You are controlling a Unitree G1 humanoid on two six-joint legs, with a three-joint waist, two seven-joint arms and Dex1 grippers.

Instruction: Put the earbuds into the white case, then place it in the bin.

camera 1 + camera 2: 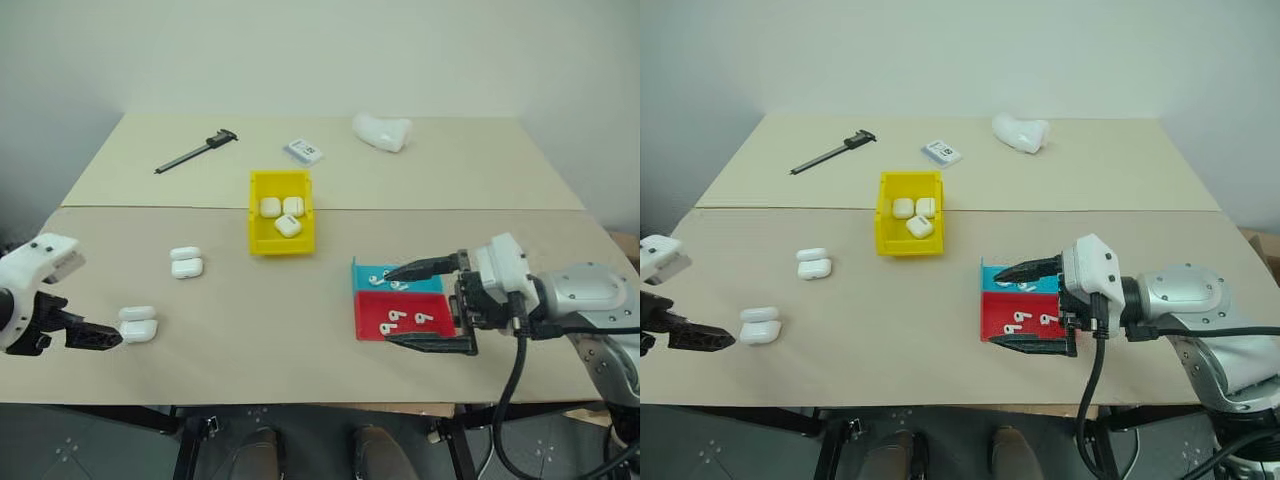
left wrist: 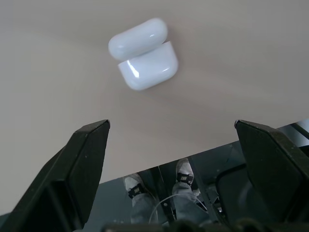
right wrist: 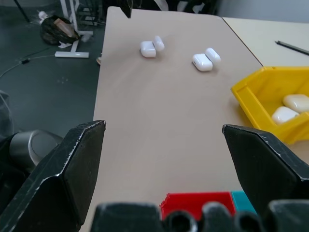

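At the near left edge of the tan worktop (image 1: pixel 300 330), the left pincer (image 2: pixel 174 145) hangs with its jaws spread wide and empty, an open white case (image 1: pixel 137 325) lying just beside its fingertips at 3 o'clock, lid flipped back, apart from the fingers. On the near right, the right pincer (image 1: pixel 420 305) is likewise fully spread and holds nothing, its two black fingers bracketing the near and far sides of the shallow red tray (image 1: pixel 400 318) and teal tray (image 1: pixel 400 278), where tiny white stemmed earbuds (image 1: pixel 393 320) lie loose; more rest in the teal compartment. Farther in, at 1 o'clock from the left pincer, a second open case (image 1: pixel 186 262) sits on the worktop. Beyond it, mid-table, the yellow bin (image 1: pixel 280 240) stands upright with three closed glossy white cases (image 1: pixel 287 226) inside. A seam crosses the worktop behind the bin. On the far half lie black calipers (image 1: pixel 196 151) at 11 o'clock, a small white-and-grey card box (image 1: pixel 303 151) at 12, and a lumpy white object (image 1: pixel 381 131) at 1. A plain pale wall (image 1: pixel 320 50) closes the scene.
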